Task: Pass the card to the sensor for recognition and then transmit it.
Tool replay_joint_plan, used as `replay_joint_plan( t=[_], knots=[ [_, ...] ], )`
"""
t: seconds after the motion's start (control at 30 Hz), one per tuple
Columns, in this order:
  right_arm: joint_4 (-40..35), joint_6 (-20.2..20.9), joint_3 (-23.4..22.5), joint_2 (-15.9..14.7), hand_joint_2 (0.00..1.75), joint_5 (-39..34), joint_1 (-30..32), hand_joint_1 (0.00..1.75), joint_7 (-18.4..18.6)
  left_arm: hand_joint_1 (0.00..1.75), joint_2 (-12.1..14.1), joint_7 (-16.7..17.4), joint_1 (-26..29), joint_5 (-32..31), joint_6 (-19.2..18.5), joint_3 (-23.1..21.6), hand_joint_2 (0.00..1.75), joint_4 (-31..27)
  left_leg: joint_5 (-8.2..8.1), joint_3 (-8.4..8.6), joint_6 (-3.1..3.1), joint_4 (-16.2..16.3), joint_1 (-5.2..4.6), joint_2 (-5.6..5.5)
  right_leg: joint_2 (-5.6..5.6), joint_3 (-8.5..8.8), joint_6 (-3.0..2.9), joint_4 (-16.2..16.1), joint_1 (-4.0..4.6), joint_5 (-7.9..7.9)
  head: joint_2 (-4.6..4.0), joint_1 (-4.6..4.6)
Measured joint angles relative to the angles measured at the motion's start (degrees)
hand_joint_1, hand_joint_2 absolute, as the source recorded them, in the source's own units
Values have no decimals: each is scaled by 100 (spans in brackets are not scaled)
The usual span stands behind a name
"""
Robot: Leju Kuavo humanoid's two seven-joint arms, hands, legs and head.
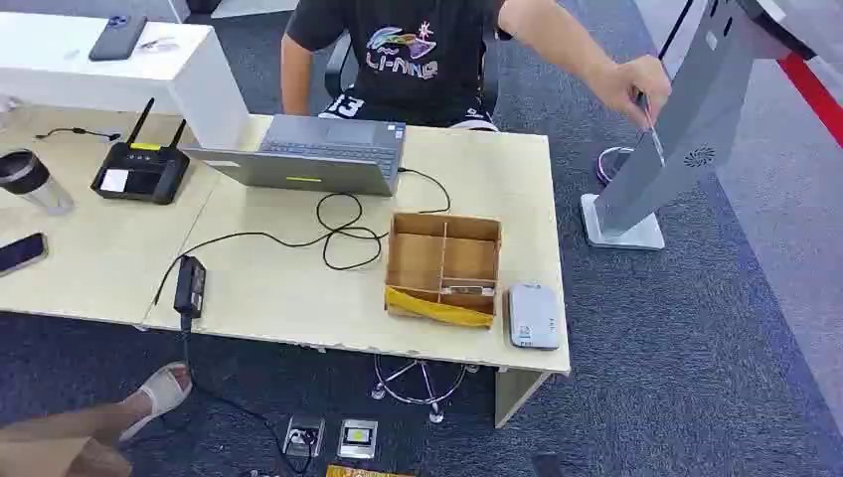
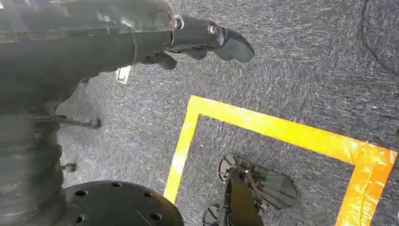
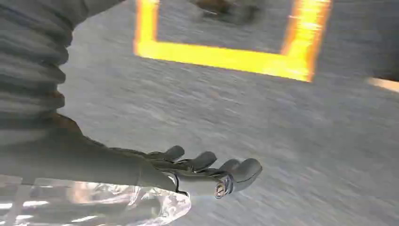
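My left hand [image 2: 207,42] hung above grey carpet [image 2: 291,61] with yellow tape [image 2: 282,129], fingers [image 2: 235,44] loosely curled, grasping nothing. My right hand [image 3: 207,172] hung likewise, fingers [image 3: 247,169] apart and released. On the table [image 1: 278,288] I saw a grey sensor [image 1: 534,316] just beside a partitioned wooden box [image 1: 442,266]. A pale card [image 1: 467,290] lay in the box's front right compartment. Behind the laptop [image 1: 318,154] sat a person [image 1: 398,50].

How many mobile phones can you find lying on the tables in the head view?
2. One dark phone lies on the white table at the far left. Another phone lies at the left edge of the wooden table, partly cut off. Others may lie out of frame.
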Motion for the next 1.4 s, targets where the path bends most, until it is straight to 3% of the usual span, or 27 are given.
replay_joint_plan(
  t=[0.37,0.43,0.5,0.57,0.6,0.7,0.87,1.13,1.4],
  knots=[
    [281,-31,-1135,-240,175,1124,-938,0,-1538,0,24,210,-10,-13,13,0,175,4,5,-1,1,2,0,0,1,-1,0,0,0,7,0,-2],
    [328,-31,-1382,-267,175,1314,-1096,0,-1655,0,31,210,-11,-13,13,-2,175,4,5,-1,1,2,0,0,-1,-1,0,0,-1,7,0,-2],
    [374,-28,-1663,-289,175,1493,-1195,0,-1616,0,37,210,-10,-11,13,-4,175,4,5,-1,1,2,0,-1,-4,-1,0,0,-1,7,0,-2],
    [385,-31,-2023,-311,175,1916,-1225,0,-1312,0,42,210,-11,-4,13,-9,175,4,5,-1,2,3,0,-2,-4,-2,0,0,0,7,0,0],
    [378,-29,-2242,-313,175,2509,-1188,0,-866,0,42,212,-11,-2,15,-11,175,4,5,-1,2,2,0,-2,-4,-1,0,0,0,7,0,-2],
    [128,-31,-2948,-313,175,3686,-819,0,-31,0,42,216,-12,-2,15,-22,175,4,4,-8,1,2,0,-19,-18,2,-1,0,0,0,0,0],
    [-122,-28,-3855,-295,175,3491,-406,0,345,0,66,297,-21,-17,15,-61,175,4,2,-11,0,1,1,-13,-14,-8,-1,0,1,-1,0,0],
    [-173,-29,-4511,-433,175,3137,-124,0,262,0,103,308,-26,-68,18,-61,175,7,3,-9,1,1,-2,-8,-11,-6,0,0,-2,1,0,-2],
    [-356,-29,-5166,-542,175,3193,-134,0,-294,0,111,297,-23,-72,17,-61,175,7,3,-9,1,2,-2,-9,-11,-6,1,0,-3,2,0,-4]
  ],
)
